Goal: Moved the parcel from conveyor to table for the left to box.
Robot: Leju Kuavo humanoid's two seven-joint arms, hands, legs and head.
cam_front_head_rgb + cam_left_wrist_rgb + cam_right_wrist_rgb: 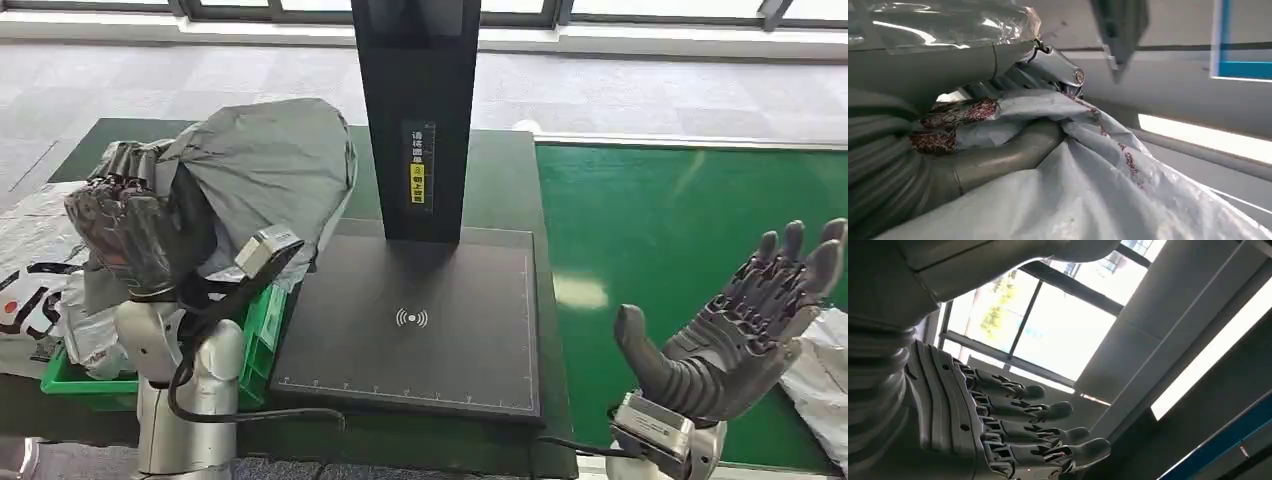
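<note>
A crumpled grey plastic parcel (265, 165) is being gripped by the left hand (125, 230) above the desk's (500, 170) left edge; the right hand (740, 325) is being held released, fingers spread.

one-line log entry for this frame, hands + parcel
left hand: holds grey parcel, lifted above green bin | right hand: open, empty, over green conveyor
</note>
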